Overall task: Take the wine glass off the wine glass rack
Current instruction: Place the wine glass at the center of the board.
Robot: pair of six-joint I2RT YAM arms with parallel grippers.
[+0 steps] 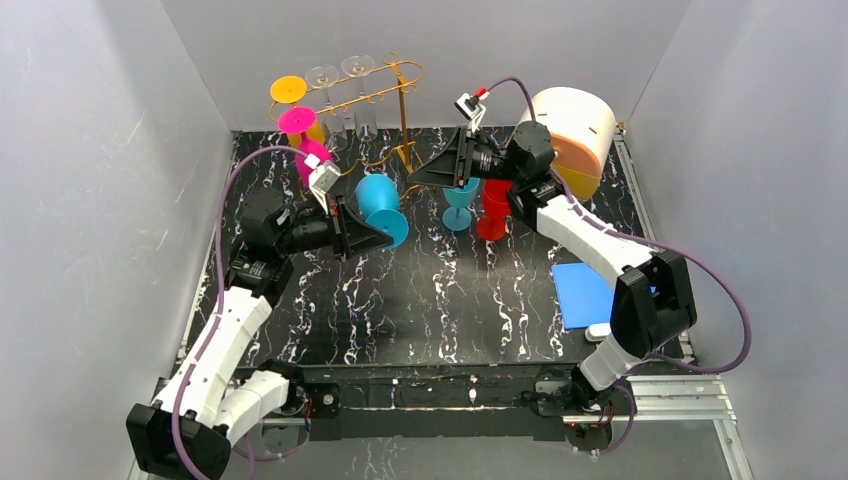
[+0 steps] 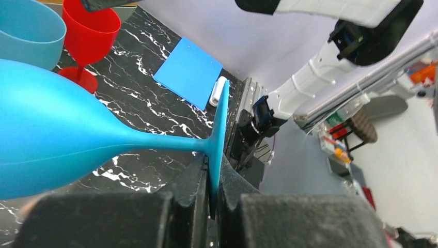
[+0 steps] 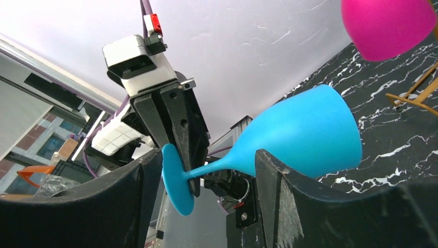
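**Blue glass is off the rack, in my left end effector**

My left end effector (image 1: pixel 360 228) is squeezed shut on the flat round foot of the blue wine glass (image 1: pixel 382 205). In the left wrist view I see the two fingers pinching the thin edge of that foot. The glass is tipped on its side, up in the air above the black tabletop (image 1: pixel 430 300). It is near the gold wine glass rack (image 1: pixel 403 95) but not touching it.

My right end effector (image 1: pixel 428 175) is wide, and I see nothing held between its fingers. It points at the blue glass from the other side. Under it, a teal glass (image 1: pixel 459 205) and a red glass (image 1: pixel 492 208) stand upright on the tabletop, just beside each other.

On the rack I see an orange glass (image 1: pixel 288 90), a pink glass (image 1: pixel 297 120) and two clear glasses (image 1: pixel 322 78) hanging. A blue flat pad (image 1: pixel 583 290) lies on the right side of the tabletop.
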